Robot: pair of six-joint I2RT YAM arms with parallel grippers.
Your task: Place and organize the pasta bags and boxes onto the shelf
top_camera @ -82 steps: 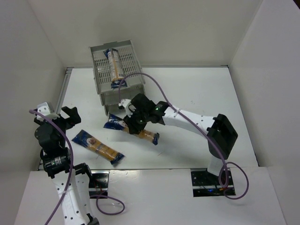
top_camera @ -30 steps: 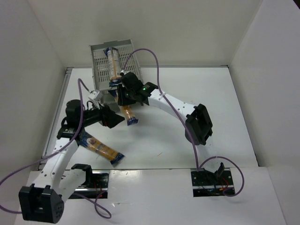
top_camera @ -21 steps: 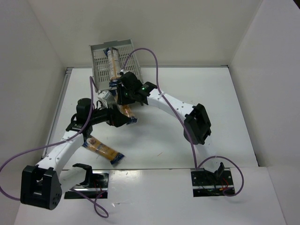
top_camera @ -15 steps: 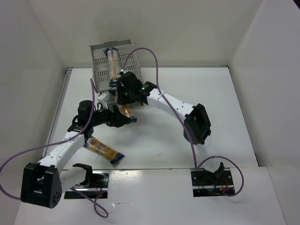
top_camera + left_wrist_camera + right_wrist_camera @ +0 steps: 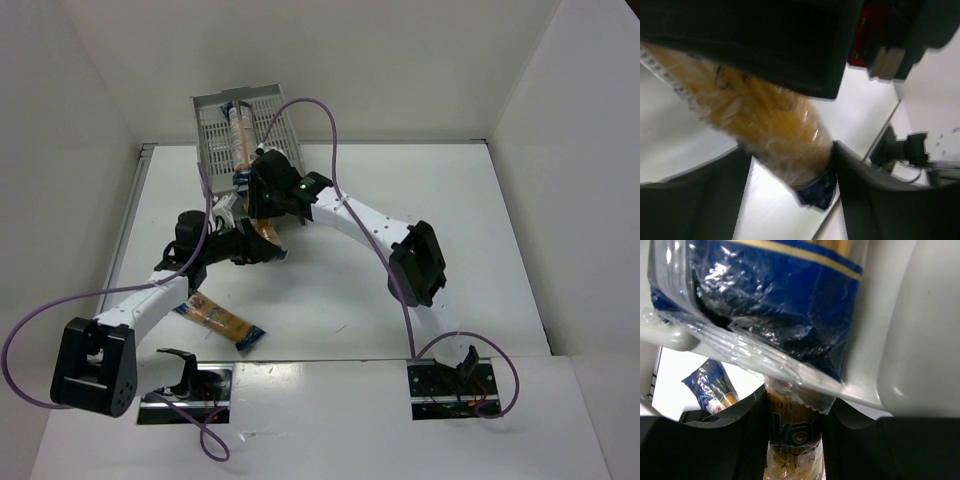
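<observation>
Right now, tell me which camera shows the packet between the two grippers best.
Left wrist: the packet fills the frame between the fingers of the left gripper, orange pasta and dark blue end clear. The top view shows only a sliver under both grippers. The right wrist shows just a narrow printed stretch in the right gripper.

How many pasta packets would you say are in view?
3 packets: one atop the rack, one between the left gripper and right gripper, one flat on the table. Lower trays may hide more.

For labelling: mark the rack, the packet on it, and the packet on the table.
rack (image 5: 211, 142), top view, left slats
packet on rack (image 5: 240, 140), top view, orange middle
packet on table (image 5: 222, 322), top view, orange middle
</observation>
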